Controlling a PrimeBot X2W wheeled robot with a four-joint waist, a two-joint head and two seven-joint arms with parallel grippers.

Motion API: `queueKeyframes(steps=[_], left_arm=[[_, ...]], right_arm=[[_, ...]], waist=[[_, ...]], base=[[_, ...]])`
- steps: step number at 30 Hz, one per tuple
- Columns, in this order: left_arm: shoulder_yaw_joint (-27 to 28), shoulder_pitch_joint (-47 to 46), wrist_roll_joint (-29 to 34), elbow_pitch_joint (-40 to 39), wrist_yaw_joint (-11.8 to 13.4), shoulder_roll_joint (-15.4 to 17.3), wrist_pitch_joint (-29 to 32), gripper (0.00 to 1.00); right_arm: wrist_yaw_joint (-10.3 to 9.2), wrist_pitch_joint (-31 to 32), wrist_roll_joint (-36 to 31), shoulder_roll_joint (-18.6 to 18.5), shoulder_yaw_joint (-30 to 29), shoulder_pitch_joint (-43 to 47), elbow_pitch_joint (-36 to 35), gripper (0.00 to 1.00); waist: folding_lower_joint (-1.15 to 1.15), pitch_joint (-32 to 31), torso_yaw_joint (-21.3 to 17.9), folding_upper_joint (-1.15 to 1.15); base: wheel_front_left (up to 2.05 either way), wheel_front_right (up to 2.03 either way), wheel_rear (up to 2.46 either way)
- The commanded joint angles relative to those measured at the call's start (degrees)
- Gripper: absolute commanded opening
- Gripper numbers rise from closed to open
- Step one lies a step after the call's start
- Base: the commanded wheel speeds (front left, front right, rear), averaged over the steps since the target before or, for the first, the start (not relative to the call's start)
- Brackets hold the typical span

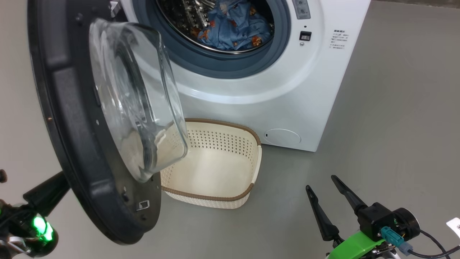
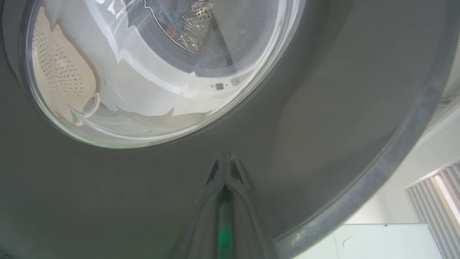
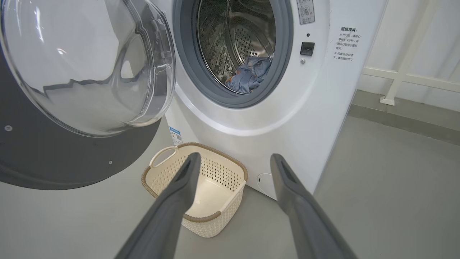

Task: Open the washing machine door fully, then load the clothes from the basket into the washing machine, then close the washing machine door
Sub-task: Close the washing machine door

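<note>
Left claw [image 2: 224, 167] clenched, tips against the outer face of the swung-open washing machine door [image 1: 68, 108]. Right claw [image 1: 320, 182] spread, empty. Clothes [image 1: 233, 28] lie inside the washing machine [image 1: 287, 90]; basket [image 1: 222, 124] emptied. Door looks rigid, heavy and slick, so push its rim, not the glass.

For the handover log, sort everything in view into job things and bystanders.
Job: washing machine; open washing machine door; clothes in the drum; empty basket.
Just there: white railing; grey floor.
</note>
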Motion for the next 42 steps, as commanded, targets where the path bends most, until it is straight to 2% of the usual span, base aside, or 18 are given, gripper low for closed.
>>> queueKeyframes(steps=[1, 7, 18, 33, 42], left_arm=[[0.56, 0.13, -1.05, -1.76, 0.07, 1.29, 0.07, 0.00], [-2.26, 0.51, -4.22, -0.84, -0.69, 0.50, -3.34, 0.00], [-13.97, 1.03, -13.82, 2.53, -3.70, 0.42, -13.72, 0.00], [-25.50, -0.85, -19.31, 7.06, -7.41, 0.42, -24.91, 0.00], [-30.03, -1.27, -21.20, 7.25, -8.22, 0.41, -28.34, 0.00]], right_arm=[[0.09, -0.60, 0.40, 0.34, 1.61, -0.94, -1.13, 1.00], [0.09, -0.82, 0.44, 0.46, 1.73, -1.04, -0.81, 1.00], [0.09, -1.18, 0.43, 0.59, 1.33, -1.76, -0.57, 1.00], [0.09, -1.55, 0.41, 0.68, 0.92, -2.29, -0.33, 1.00], [0.09, -1.97, 0.61, 0.72, 0.88, -2.49, 0.18, 1.00]], waist=[[0.00, -0.14, -0.37, 0.00], [0.00, -0.16, -1.23, 0.00], [0.00, 0.98, -2.76, 0.00], [0.00, 1.90, -5.09, 0.00], [0.00, 1.77, -5.47, 0.00]], base=[[0.00, 0.00, 0.00], [0.00, 0.00, 0.00], [0.00, 0.00, 0.00], [0.00, 0.00, 0.00], [0.00, 0.00, 0.00]])
